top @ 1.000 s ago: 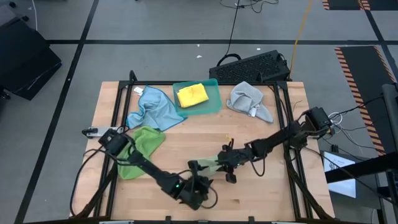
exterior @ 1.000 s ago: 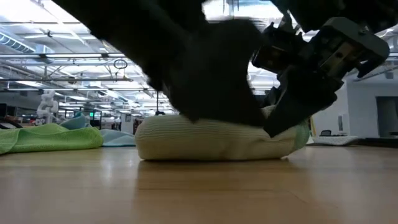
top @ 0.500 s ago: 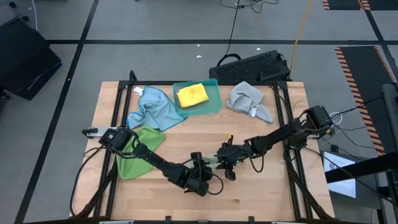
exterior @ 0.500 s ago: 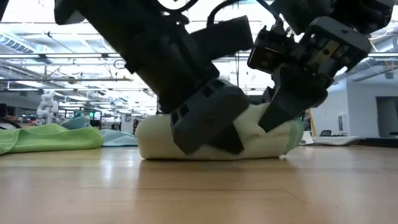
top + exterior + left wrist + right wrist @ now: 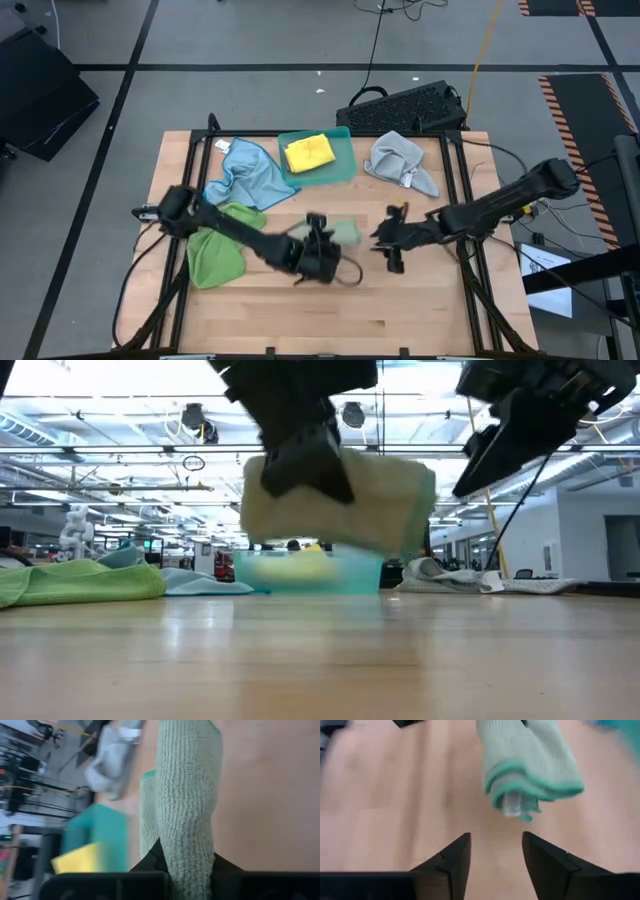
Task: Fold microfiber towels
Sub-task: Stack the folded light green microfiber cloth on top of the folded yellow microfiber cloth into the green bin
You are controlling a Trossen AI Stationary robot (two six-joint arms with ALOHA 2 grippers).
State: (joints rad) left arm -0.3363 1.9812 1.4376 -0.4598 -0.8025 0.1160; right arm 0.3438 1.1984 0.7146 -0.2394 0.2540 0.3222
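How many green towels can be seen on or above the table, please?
2. One green towel lies spread near the table's left edge; one folded green towel is lifted in the left gripper at mid-table. Others may be hidden.

My left jaws pinch a folded pale green towel (image 5: 338,235), lifted clear of the tabletop. A second green towel (image 5: 222,250) lies rumpled, the light blue (image 5: 245,172) beside it; grey one (image 5: 400,160) crumpled; yellow one (image 5: 308,152) folded.

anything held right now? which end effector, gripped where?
Left end effector holds the folded green towel by one end, lifted clear of the table. Right end effector open, empty.
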